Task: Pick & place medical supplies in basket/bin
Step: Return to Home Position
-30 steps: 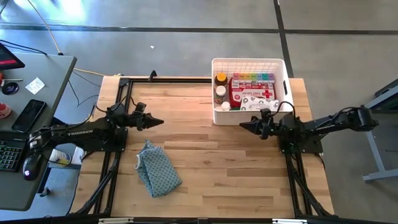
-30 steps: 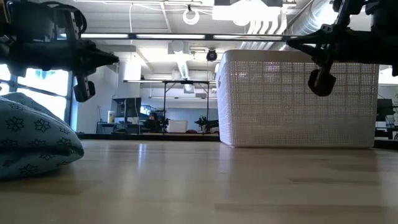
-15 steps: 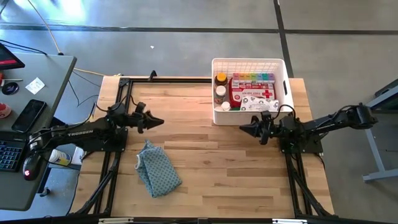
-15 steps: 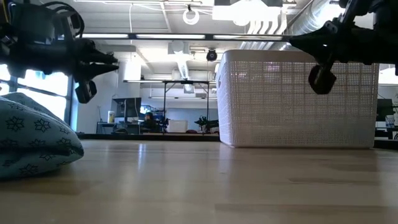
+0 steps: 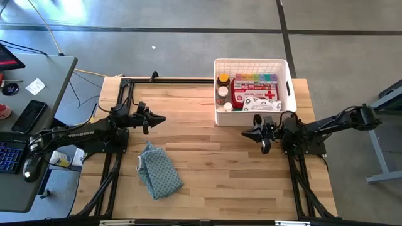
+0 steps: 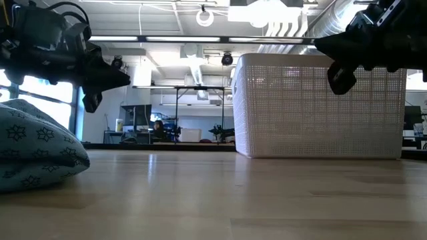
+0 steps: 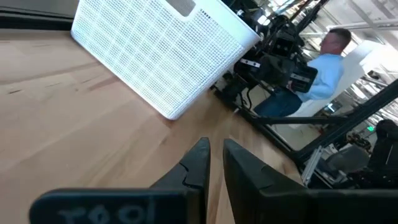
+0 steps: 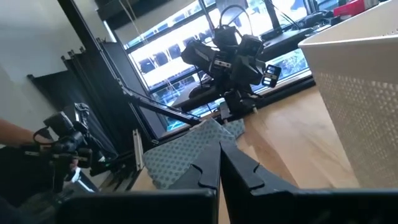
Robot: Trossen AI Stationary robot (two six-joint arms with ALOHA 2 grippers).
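The white lattice bin stands on the table's far right part, seen also in the low view. Inside it lie the red first-aid case, the rainbow pill organizer, two amber bottles, a white bottle and a silver-white packet. My left gripper hovers above the table's left half, pointing toward the bin; its fingers show only a narrow slit between them. My right gripper hovers just near of the bin, pointing left, shut and empty.
A blue-grey patterned cloth lies crumpled on the table's near left part. Bare wood stretches between the two grippers. A desk with a keyboard and phone stands left of the table. A person in a light blue shirt is beyond the right side.
Both wrists have turned about their long axes while staying above the table. My right gripper has drifted a little toward the near edge, away from the bin. The supplies, the bin and the cloth have kept still.
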